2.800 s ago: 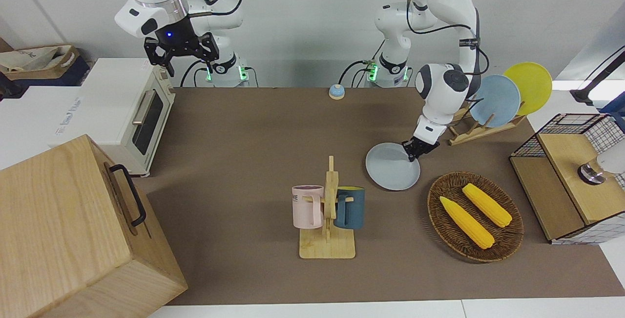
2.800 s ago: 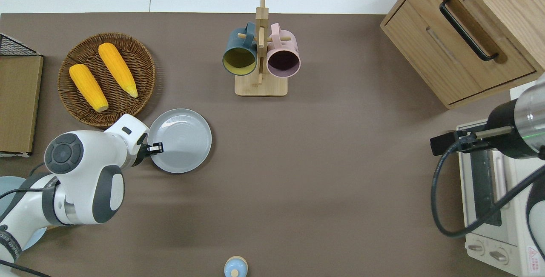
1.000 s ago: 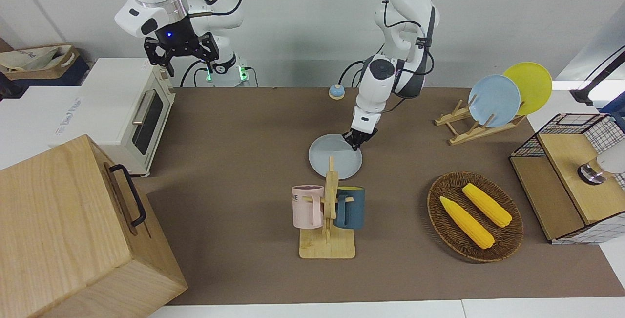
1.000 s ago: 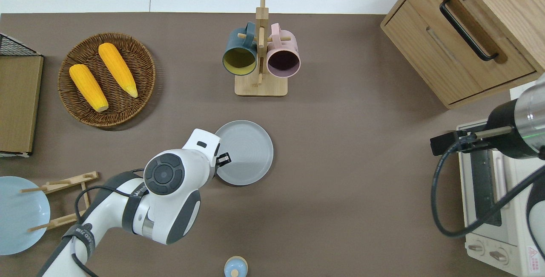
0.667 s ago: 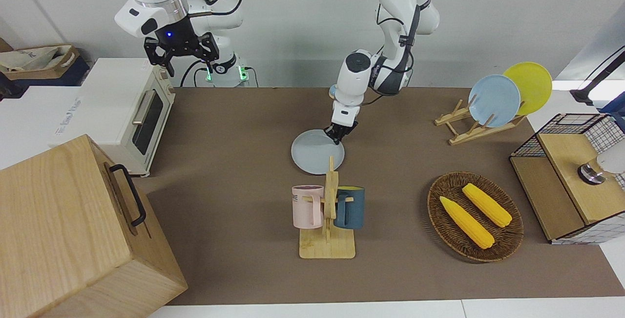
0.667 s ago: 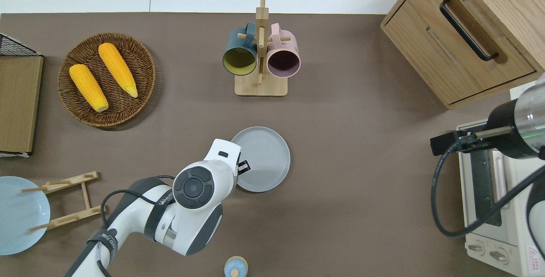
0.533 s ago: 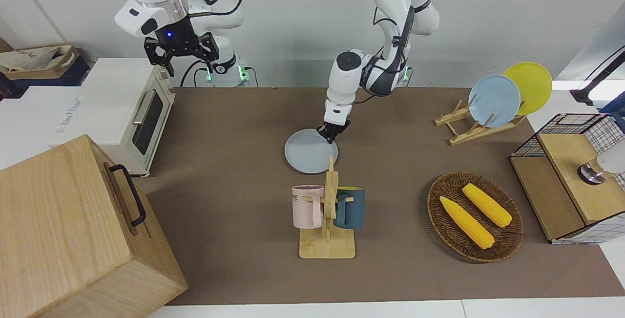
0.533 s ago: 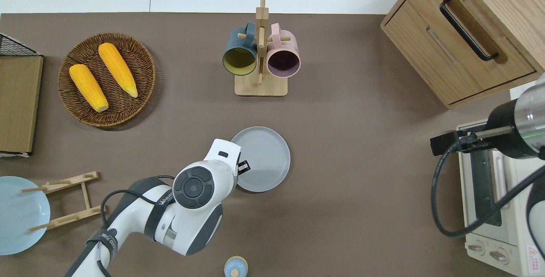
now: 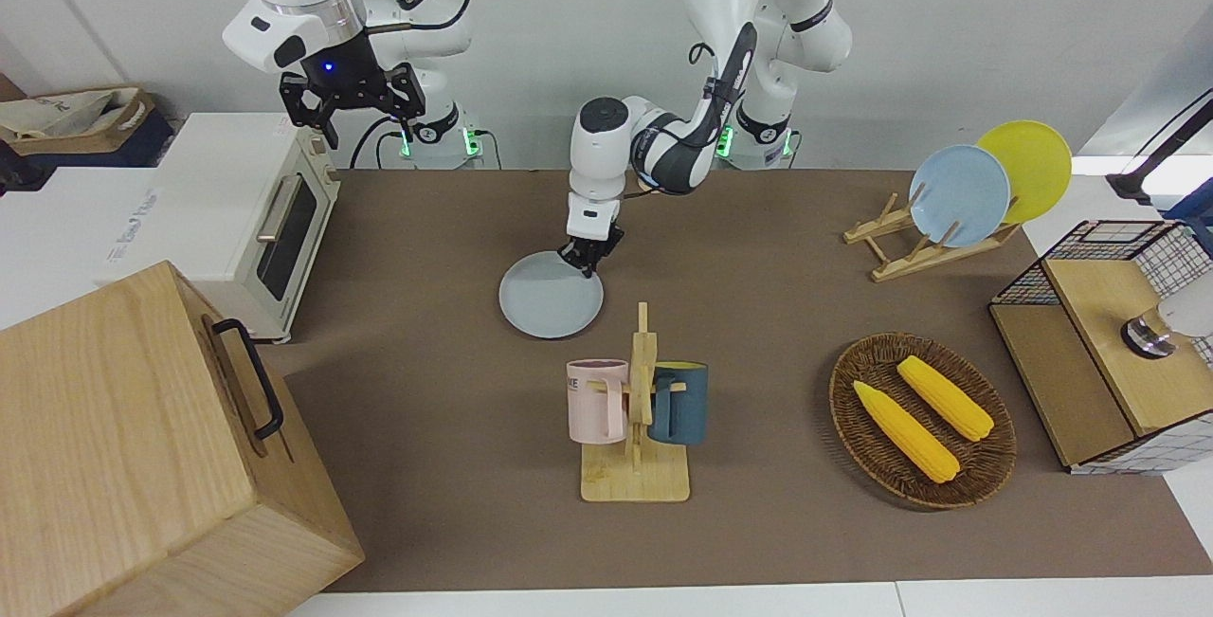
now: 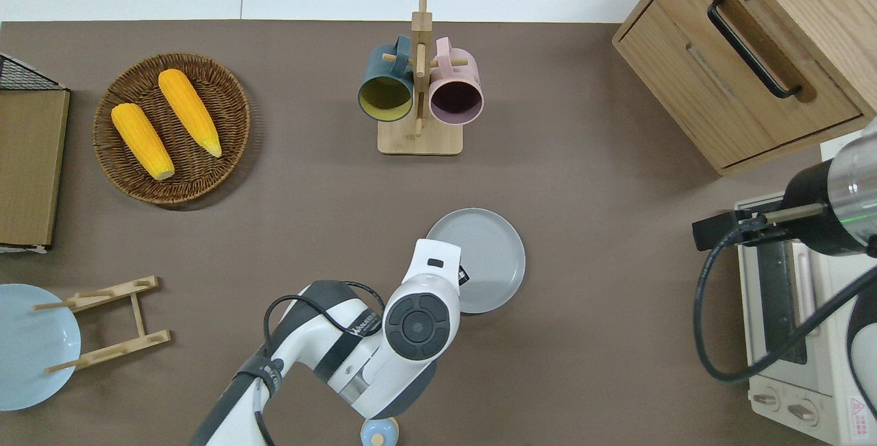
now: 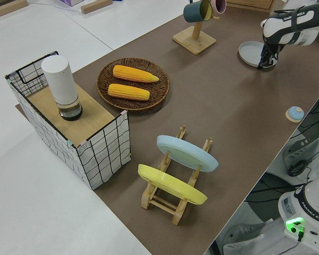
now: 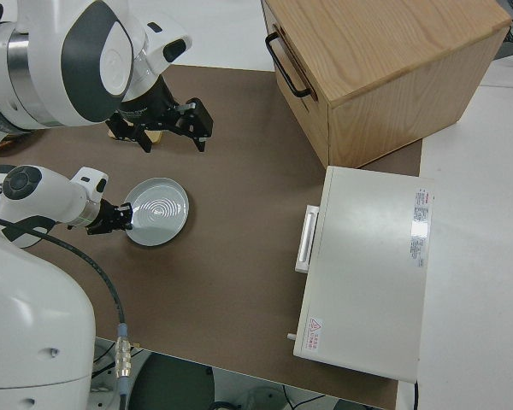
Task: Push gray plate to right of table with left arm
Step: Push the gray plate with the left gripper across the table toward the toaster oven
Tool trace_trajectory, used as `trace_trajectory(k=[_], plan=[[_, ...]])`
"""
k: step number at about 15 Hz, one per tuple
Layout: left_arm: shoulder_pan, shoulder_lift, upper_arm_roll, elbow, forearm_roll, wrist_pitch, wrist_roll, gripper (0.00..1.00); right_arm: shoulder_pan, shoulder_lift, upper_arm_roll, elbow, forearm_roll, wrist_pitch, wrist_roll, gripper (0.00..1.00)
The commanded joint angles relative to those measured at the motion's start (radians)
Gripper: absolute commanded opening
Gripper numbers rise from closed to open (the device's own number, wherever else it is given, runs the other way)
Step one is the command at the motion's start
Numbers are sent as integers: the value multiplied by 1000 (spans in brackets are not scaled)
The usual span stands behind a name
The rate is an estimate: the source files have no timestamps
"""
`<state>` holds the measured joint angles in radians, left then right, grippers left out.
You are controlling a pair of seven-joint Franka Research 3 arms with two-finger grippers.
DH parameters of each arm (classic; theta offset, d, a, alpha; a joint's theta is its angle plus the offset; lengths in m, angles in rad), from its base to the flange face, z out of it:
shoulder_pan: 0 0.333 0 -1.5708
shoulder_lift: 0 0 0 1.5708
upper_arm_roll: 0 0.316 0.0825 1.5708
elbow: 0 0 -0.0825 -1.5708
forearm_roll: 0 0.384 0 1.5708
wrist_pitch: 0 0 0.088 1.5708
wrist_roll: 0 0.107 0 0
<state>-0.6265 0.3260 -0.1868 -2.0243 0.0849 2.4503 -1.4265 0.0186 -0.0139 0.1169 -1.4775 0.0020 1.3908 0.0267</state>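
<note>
Matte brown table [image 9: 445,219] bears the round pale gray-blue plate [image 9: 550,307] near its middle, nearer to the robots than the wooden mug stand [image 9: 635,465], with the left arm's small black gripper [image 9: 586,259] down at the plate's rim, finger spacing impossible to tell, while the right arm is parked.

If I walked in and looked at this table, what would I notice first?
Probably the left arm bent low over the middle of the table, its left gripper down at the rim of the gray plate. Next, the two bright yellow corn cobs in the wicker basket toward the left arm's end. Then the pink mug and dark blue mug hanging on the wooden mug stand, farther from the robots than the plate.
</note>
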Motion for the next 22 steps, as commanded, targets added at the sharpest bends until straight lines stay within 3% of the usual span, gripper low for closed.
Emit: trace_trajectory(k=[1,5,10,13,14,17,18,19,22], plan=[[-64,123,9,127,27,-53,-71,0,-20,-3,13,8,10,-15,1,983],[-100,140,9,133,24,-50,-97,0,-20,-3,15,8,10,-15,2,983],[-130,209,10,233,30,-53,-127,0,-20,-3,15,8,10,-15,1,983],[-130,208,10,234,30,-53,-127,0,-20,-3,15,8,10,-15,1,983],[-130,208,10,234,30,-53,-126,43,-20,-3,15,8,10,-15,1,983],[-128,205,12,240,32,-56,-123,738,-20,-3,13,8,10,-15,2,983],[-128,202,13,242,32,-65,-121,813,-20,-3,15,8,10,-15,1,983],[-128,199,15,252,33,-85,-120,950,-20,-3,15,8,10,-16,1,983],[-124,197,21,335,32,-203,-117,987,-20,-3,13,8,10,-15,2,983]])
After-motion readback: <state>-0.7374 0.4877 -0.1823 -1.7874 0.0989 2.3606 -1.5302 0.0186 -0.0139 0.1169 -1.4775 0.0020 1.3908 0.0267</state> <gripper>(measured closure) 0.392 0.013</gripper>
